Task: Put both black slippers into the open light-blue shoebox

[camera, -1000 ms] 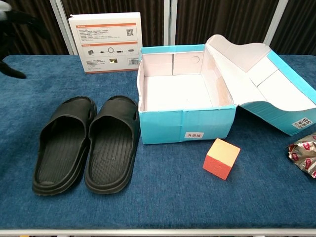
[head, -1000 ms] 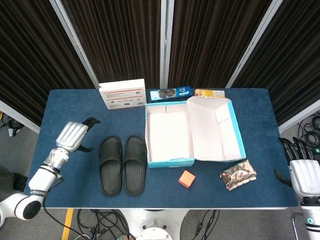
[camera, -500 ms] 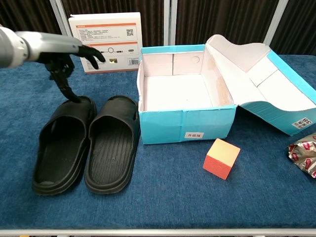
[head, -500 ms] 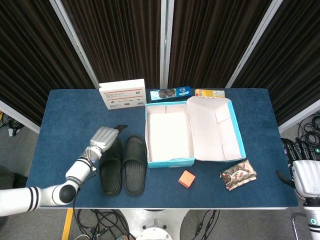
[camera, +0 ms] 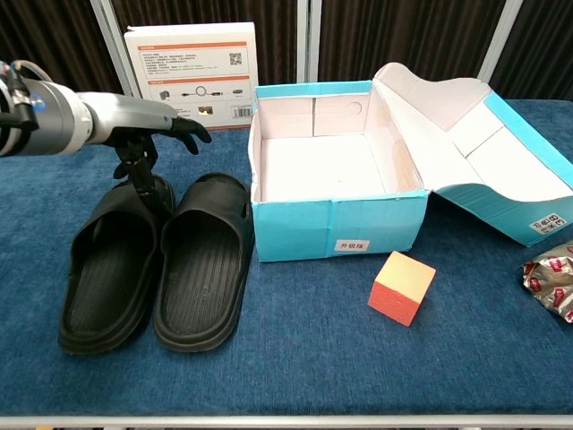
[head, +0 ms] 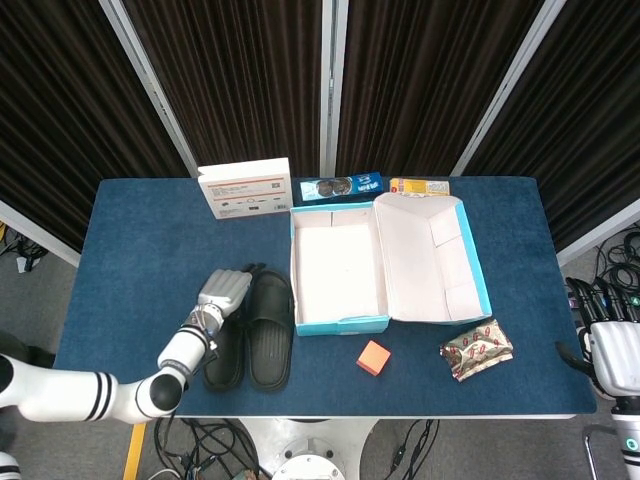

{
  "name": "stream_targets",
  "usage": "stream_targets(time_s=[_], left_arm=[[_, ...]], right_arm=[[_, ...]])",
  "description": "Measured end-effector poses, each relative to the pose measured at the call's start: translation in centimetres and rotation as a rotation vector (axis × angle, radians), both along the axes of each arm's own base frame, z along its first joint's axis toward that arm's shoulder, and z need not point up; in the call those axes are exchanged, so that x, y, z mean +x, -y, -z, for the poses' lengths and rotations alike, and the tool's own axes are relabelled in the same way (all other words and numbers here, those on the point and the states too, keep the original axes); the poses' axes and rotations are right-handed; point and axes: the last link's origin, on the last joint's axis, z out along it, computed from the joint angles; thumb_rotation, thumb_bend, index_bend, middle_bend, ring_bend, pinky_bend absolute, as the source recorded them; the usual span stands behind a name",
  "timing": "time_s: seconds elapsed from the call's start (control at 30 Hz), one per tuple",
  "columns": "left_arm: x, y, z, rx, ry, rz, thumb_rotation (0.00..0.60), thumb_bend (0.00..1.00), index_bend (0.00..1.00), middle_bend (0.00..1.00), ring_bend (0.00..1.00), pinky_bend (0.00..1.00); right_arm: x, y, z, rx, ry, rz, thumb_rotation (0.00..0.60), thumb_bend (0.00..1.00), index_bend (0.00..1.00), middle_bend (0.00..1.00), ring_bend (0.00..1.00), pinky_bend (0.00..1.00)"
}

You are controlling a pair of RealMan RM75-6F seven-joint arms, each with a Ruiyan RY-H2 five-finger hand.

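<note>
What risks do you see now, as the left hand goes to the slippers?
1. The left hand is over the toe end of the left slipper, and the right slipper touches it, so a grasp may drag both.
2. The shoebox stands close beside the slippers; a lifted slipper might hit its near wall.

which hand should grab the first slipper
Left. The left hand is already over the toe ends of the black slippers, fingers spread, one finger reaching down to the left slipper's strap. The right hand sits off the table's far right edge, beyond the shoebox.
</note>
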Motion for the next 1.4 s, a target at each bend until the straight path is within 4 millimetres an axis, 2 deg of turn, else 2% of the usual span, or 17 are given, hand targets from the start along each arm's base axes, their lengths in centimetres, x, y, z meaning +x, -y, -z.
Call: stream_targets(time_s=[0.3,0.73,1.07,1.4], left_arm=[[0.2,-0.5,1.4,0.011,-0.024,-0.052,0.6,0.0,0.03,0.04,0.71,0.7],[1.1,-1.2,2.2,-0.052,-0.042,-0.089,0.6,0.0,0.0,0.04,0.72,0.7],[2.3,-1.9,2.5,-0.068,-0.158,-0.083,0.6,0.0,0.0,0.04,0.72,0.7],[3.3,-2.4,3.5,-0.079,-0.26,-0.09,0.6,0.0,0.08,0.13,0.75,0.7]], right_arm=[[-0.2,-0.1,-0.1,0.002,0.004,0.004,0.6,0.1,0.05,0.13,0.0,0.08],[-0.5,-0.2,-0.2,0.003,0.009,0.01,0.6,0.11,0.05,0.13,0.0,0.09],[-0.7,-0.2,-0.3,0.003,0.012,0.014,0.6,0.12,0.05,0.13,0.0,0.09],[-1.0,-0.2,-0.3,0.008,0.013,0.023,0.6,0.12,0.05,0.13,0.0,0.09]])
